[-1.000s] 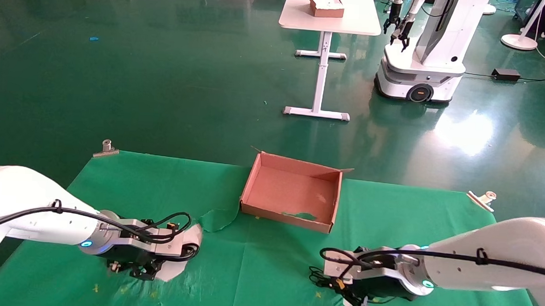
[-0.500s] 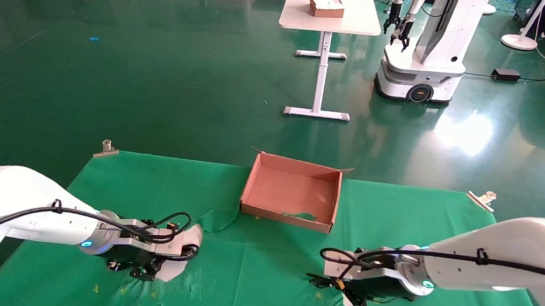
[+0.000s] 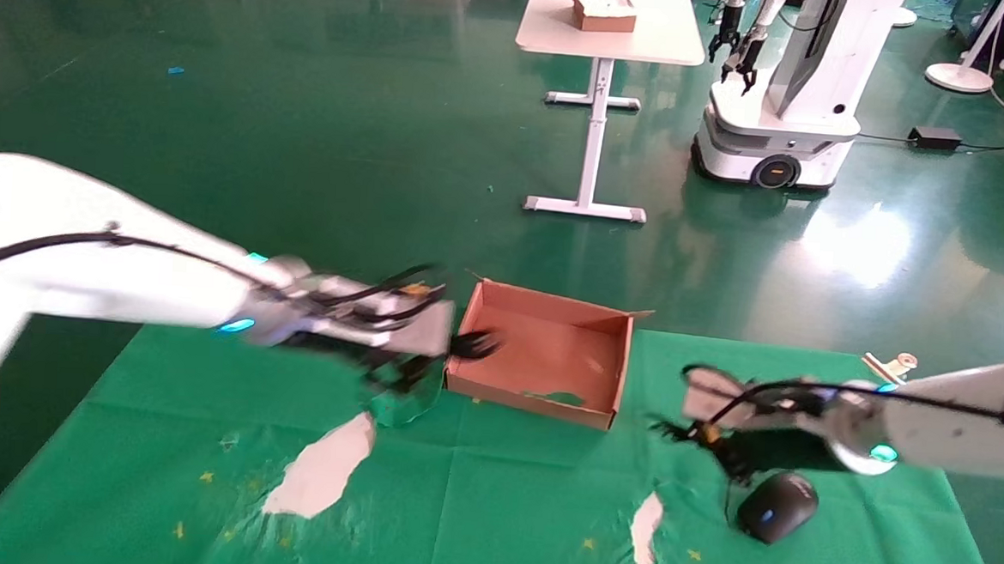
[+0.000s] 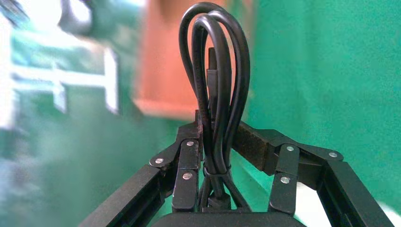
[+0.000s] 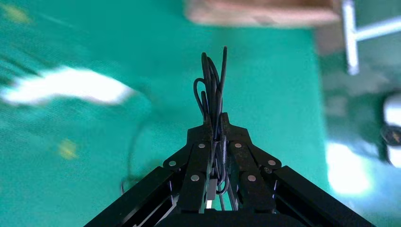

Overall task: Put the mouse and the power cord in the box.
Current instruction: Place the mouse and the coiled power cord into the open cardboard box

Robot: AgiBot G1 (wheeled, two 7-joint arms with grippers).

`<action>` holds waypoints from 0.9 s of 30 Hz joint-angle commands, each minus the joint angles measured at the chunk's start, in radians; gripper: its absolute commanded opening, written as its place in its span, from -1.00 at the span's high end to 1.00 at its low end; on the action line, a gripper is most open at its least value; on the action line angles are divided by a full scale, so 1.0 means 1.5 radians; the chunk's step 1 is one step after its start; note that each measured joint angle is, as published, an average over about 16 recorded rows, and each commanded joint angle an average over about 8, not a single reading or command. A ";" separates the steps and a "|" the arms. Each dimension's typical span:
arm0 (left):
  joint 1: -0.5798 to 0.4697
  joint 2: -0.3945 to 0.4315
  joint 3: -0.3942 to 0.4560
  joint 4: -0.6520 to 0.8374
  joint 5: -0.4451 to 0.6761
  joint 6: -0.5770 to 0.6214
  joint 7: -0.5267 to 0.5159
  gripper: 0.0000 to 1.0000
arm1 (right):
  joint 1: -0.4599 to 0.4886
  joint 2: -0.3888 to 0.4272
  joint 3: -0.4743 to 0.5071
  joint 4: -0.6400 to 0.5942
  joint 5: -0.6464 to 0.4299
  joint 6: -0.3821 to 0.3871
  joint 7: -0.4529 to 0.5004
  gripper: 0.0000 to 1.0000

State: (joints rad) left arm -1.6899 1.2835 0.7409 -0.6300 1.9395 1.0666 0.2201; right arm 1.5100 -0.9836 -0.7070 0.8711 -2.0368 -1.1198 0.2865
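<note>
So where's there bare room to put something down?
Inside the box, its floor is bare. Also the green cloth between the white tears. Crowded: box's left wall, where the left tool holds the power cord; and around the mouse.

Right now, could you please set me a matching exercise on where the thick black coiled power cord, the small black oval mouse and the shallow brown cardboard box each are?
Things:
1. thick black coiled power cord
2. small black oval mouse
3. shallow brown cardboard box

Places:
A. at the far edge of the green cloth, between the two arms
B. clamped in the left tool
C. low at the cloth's near right, its thin cable pinched in the right tool

Pairs: 1-B, 2-C, 3-A
</note>
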 commanded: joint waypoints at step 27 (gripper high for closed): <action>0.041 0.061 0.371 -0.046 -0.049 -0.347 -0.002 -1.00 | 0.027 0.126 0.033 0.089 0.003 -0.036 0.047 1.00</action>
State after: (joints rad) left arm -1.6276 1.3747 1.2939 -0.6980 1.8655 0.5475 0.2214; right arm 1.5535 -0.8008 -0.6581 1.0019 -2.0313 -1.1743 0.3538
